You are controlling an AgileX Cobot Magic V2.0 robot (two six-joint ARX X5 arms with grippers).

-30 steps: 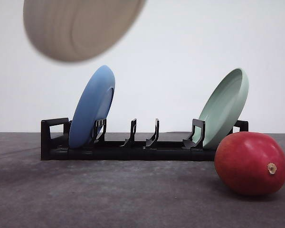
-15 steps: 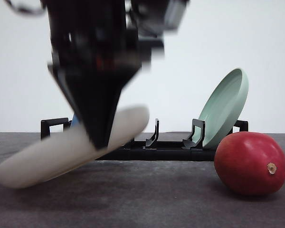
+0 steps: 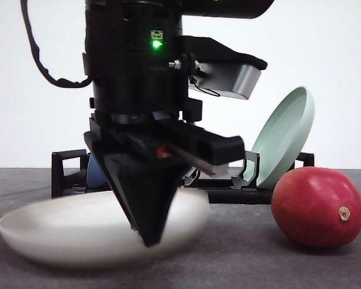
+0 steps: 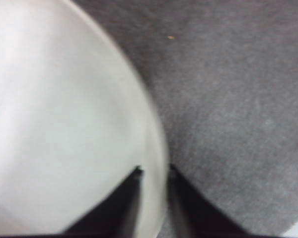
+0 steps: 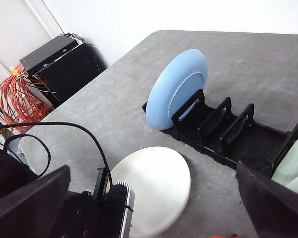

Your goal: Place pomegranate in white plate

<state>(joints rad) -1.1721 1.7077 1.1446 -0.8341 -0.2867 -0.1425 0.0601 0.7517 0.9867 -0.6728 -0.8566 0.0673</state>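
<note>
Nearest to us, our left claw (image 3: 147, 232) is letting go of the rim of the white plate (image 3: 60, 232), one finger inside the rim and one outside, as the left wrist view shows. The plate is sitting low on the grey desk (image 3: 240, 265), apparently resting there, though we cannot tell whether its full weight is down. Just to the right, the pomegranate (image 3: 317, 206) is lying on the desk, apart from the plate and untouched. Behind them, the black rack (image 3: 69, 174) is holding a blue plate (image 5: 176, 89) and a pale green plate (image 3: 286, 135). Our right claw (image 5: 149, 198) is hanging high above; it is spread wide. We judge the plate as about placed; moving clear of it, then picking up and setting down the fruit, is all remaining.
</note>
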